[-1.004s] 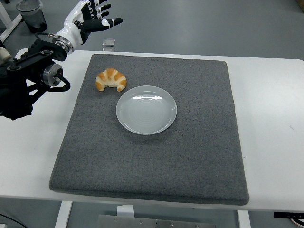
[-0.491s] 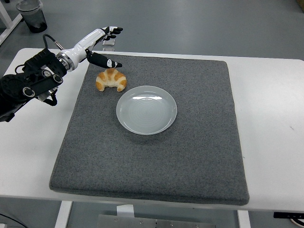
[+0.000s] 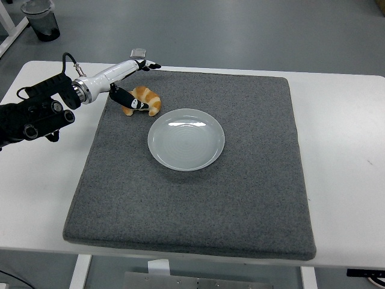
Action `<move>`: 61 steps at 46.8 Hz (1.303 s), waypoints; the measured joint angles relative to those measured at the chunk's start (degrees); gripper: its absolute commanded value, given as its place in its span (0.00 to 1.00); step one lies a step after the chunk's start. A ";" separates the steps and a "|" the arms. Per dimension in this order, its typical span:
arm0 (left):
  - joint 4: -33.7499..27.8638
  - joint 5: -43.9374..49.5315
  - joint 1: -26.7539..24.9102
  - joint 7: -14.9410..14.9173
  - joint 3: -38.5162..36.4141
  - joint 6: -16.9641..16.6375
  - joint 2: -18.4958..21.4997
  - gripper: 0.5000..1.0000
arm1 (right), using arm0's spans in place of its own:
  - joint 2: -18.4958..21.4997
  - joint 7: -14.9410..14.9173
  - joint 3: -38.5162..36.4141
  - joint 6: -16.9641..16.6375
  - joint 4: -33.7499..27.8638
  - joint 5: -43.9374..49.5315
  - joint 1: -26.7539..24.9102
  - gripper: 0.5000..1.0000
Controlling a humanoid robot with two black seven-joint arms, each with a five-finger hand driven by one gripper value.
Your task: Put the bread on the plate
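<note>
A golden croissant lies on the grey mat, just up and left of the empty white plate. My left hand reaches in low from the left with its fingers spread around the croissant: the thumb hovers over the bread's left part, the other fingertips stretch out behind it. The fingers have not closed on it. My right arm does not show.
A small metal block sits at the table's far edge behind the hand. A dark bin stands on the floor at the top left. White table borders the mat on both sides.
My left hand has dropped from high above the table's far left corner down to just above the mat and now straddles the croissant. Croissant and plate have stayed put.
</note>
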State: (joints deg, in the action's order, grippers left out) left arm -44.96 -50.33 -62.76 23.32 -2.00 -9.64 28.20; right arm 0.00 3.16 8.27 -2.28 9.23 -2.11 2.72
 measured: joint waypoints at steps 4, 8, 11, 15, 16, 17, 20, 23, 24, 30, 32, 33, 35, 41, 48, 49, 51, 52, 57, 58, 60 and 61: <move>1.06 0.46 0.00 -0.24 0.00 0.05 -0.07 0.92 | 0.00 0.00 0.00 0.00 0.00 0.00 0.00 0.86; 2.17 0.75 0.26 -0.29 0.05 0.35 -0.07 0.92 | 0.00 0.00 0.00 0.00 0.00 0.00 0.00 0.86; 2.60 0.81 0.47 -0.29 0.05 0.53 -0.07 0.92 | 0.00 0.00 0.00 0.00 0.00 0.00 0.00 0.86; 3.13 0.83 0.60 -0.24 -0.03 0.60 -0.18 0.93 | 0.00 0.00 0.01 0.00 0.00 0.00 0.00 0.86; 3.41 0.83 0.61 -0.23 -0.06 0.60 -0.22 0.93 | 0.00 0.01 0.01 0.00 0.00 0.00 0.00 0.86; 3.67 0.83 0.66 -0.22 -0.08 0.60 -0.24 0.94 | 0.00 0.00 0.01 0.00 0.00 0.00 0.00 0.86; 4.20 0.81 0.89 -0.21 -0.30 0.63 -0.33 0.98 | 0.00 0.00 0.00 0.00 0.00 0.00 0.00 0.86; 4.30 0.78 0.97 -0.21 -0.53 0.68 -0.43 0.98 | 0.00 0.00 0.01 0.00 0.00 0.00 0.00 0.86; 4.38 0.78 0.97 -0.20 -0.53 0.68 -0.47 0.98 | 0.00 0.00 0.02 0.00 0.00 0.00 0.00 0.86; 4.61 0.63 1.04 -0.20 -0.55 0.68 -0.69 0.98 | 0.00 0.00 0.00 0.00 0.00 0.00 0.00 0.86; 4.62 0.51 1.04 -0.20 -0.55 0.68 -0.73 0.98 | 0.00 0.00 0.02 0.00 0.00 0.00 0.00 0.86; 4.62 0.41 1.04 -0.20 -0.55 0.68 -0.76 0.98 | 0.00 0.00 0.01 0.00 0.00 0.00 0.00 0.86; 4.62 0.18 1.04 -0.16 -0.61 0.68 -0.78 0.98 | 0.00 0.01 0.00 0.00 0.00 0.00 0.00 0.86; 4.61 -0.02 1.20 -0.04 -1.21 0.68 -1.99 0.98 | 0.00 0.00 0.00 0.00 0.00 0.00 0.00 0.86; 5.17 0.17 1.13 -0.14 -3.85 0.67 -3.19 0.98 | 0.00 0.00 -0.01 0.00 0.00 0.00 0.00 0.86; 5.48 0.38 1.13 -0.17 -3.91 0.65 -3.59 0.98 | 0.00 0.00 -0.01 0.00 0.00 0.00 0.01 0.86; 6.46 0.68 1.13 -0.19 -3.97 0.58 -4.61 0.98 | 0.00 0.00 0.00 0.00 0.00 0.00 0.01 0.86; 7.11 0.81 1.13 -0.20 -3.96 0.52 -5.07 0.98 | 0.00 0.01 0.00 0.00 0.00 0.00 -0.01 0.86; 10.16 1.24 1.19 -0.21 -3.66 0.43 -6.88 0.98 | 0.00 0.00 0.01 -0.02 0.00 0.00 -0.01 0.86; 10.47 1.26 1.20 -0.21 -3.60 0.43 -7.09 0.98 | 0.00 0.00 0.03 -0.02 0.00 0.00 -0.01 0.86; 10.90 1.33 1.21 -0.21 -3.45 0.43 -7.35 0.98 | 0.00 0.00 0.02 -0.02 0.00 0.00 -0.01 0.86; 11.09 1.43 1.27 -0.21 -3.41 0.43 -7.45 0.98 | 0.00 0.00 0.02 -0.02 0.00 0.00 0.00 0.86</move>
State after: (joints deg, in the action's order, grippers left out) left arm -33.87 -48.90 -61.49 23.10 -5.41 -9.22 20.75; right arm 0.00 3.16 8.29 -2.29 9.23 -2.11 2.72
